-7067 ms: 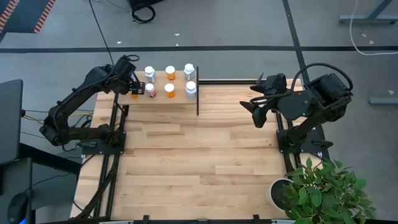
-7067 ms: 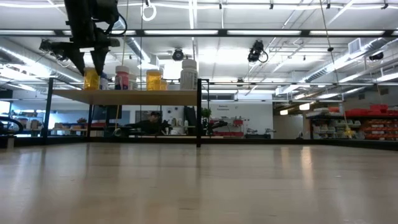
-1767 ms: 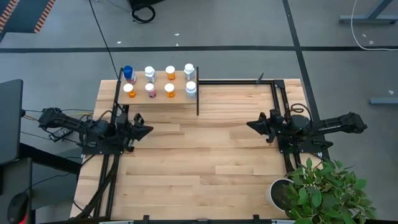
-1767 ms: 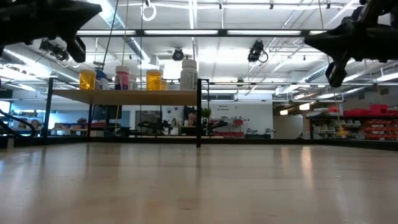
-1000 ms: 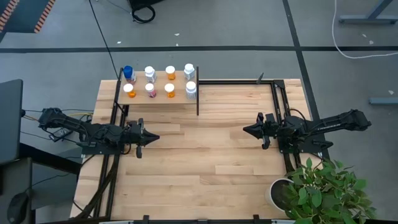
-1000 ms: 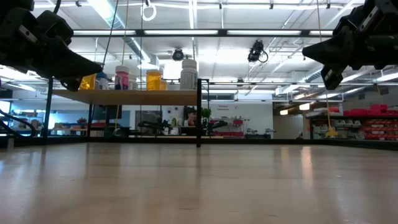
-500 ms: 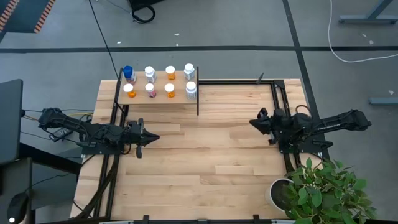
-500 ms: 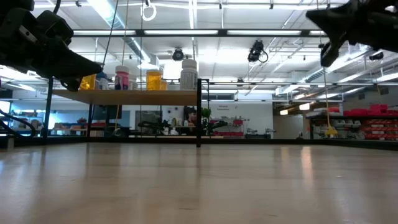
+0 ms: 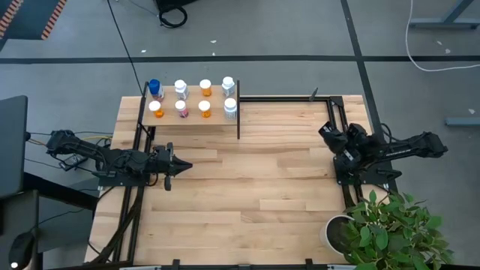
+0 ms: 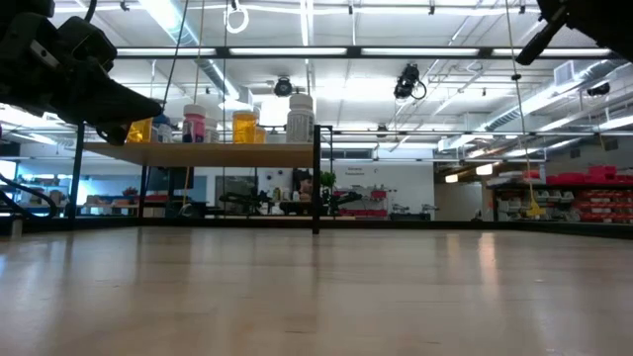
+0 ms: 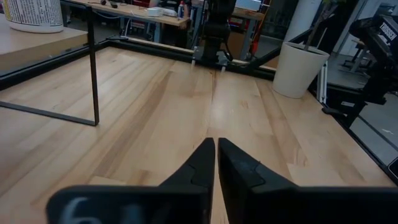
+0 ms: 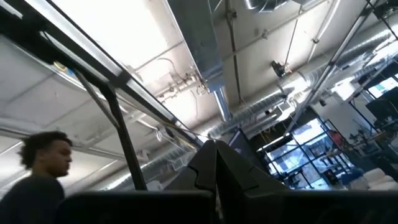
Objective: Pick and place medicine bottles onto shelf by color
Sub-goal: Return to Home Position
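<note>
Medicine bottles (image 9: 205,107): upper left, on the shelf (image 9: 193,98); likely light, rigid, slick, so you'd grip mid-body.
Left gripper (image 11: 216,144): closed, empty.
Right gripper (image 12: 215,147): closed, empty.

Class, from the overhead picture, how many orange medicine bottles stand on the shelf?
3. Far row of the shelf: one orange bottle, third from the left. Near row: the leftmost bottle and the third bottle. None looks hidden.
</note>
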You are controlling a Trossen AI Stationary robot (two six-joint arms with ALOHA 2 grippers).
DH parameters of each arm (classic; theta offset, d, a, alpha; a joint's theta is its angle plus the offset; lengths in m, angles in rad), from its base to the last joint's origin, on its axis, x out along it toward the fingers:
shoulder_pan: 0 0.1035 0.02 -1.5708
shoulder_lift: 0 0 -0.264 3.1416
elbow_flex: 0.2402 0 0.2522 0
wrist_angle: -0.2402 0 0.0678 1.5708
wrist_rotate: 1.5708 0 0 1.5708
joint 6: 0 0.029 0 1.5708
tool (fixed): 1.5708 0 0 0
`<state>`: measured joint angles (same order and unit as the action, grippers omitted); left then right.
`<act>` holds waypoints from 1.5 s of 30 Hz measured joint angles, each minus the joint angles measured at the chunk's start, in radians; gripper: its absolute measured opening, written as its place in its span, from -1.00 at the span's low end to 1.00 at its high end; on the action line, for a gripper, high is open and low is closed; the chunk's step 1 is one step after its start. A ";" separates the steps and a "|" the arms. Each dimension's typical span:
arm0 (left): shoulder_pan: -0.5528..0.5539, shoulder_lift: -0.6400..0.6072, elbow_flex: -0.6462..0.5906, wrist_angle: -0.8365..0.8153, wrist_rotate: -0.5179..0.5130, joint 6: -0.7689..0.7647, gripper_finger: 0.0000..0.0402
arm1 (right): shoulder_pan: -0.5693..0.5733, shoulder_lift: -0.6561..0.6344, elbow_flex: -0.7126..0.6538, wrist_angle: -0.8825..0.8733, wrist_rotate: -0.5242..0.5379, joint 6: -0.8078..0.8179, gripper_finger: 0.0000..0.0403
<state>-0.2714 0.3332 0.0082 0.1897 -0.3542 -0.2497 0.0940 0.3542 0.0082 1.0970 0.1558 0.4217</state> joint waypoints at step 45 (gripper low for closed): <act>0.000 0.000 0.000 0.000 0.000 0.000 -0.83 | 0.000 0.000 0.000 0.021 0.000 0.000 -0.96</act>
<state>-0.2714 0.3332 0.0078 0.1895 -0.3545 -0.2501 0.0940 0.3542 0.0086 1.1179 0.1558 0.4217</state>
